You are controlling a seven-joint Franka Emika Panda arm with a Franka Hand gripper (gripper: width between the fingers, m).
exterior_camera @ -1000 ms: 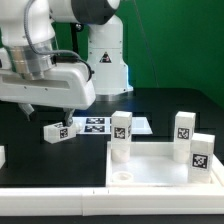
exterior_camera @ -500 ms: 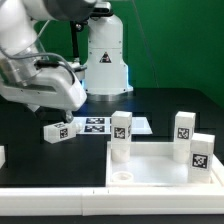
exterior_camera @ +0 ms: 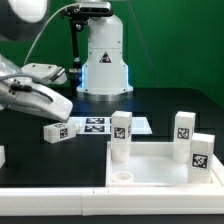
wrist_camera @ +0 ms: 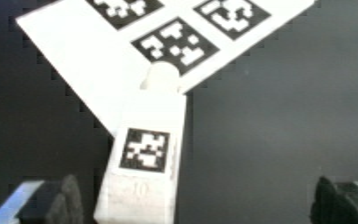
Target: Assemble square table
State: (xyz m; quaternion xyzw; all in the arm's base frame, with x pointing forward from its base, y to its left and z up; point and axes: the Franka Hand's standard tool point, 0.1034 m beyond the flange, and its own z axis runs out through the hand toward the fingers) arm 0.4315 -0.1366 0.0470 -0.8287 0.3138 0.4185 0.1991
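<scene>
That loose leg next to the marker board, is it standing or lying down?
Lying down. The leg rests on its long side on the black table, beside the marker board; the wrist view shows it lengthwise, its tag facing up.

White arm raised at exterior view's left, wrist tilted, gripper jaws spread wide (nothing between them)

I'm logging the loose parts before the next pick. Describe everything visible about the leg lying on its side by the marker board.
The lying leg is a short white block, plastic by its look, with square edges and a black-and-white tag on the face shown. It lies on its side on the black table, at the exterior view's left of the marker board. In the wrist view the leg's far end overlaps the board's edge; whether they touch is unclear. The open hand hangs above it, fingers either side, not gripping.
</scene>
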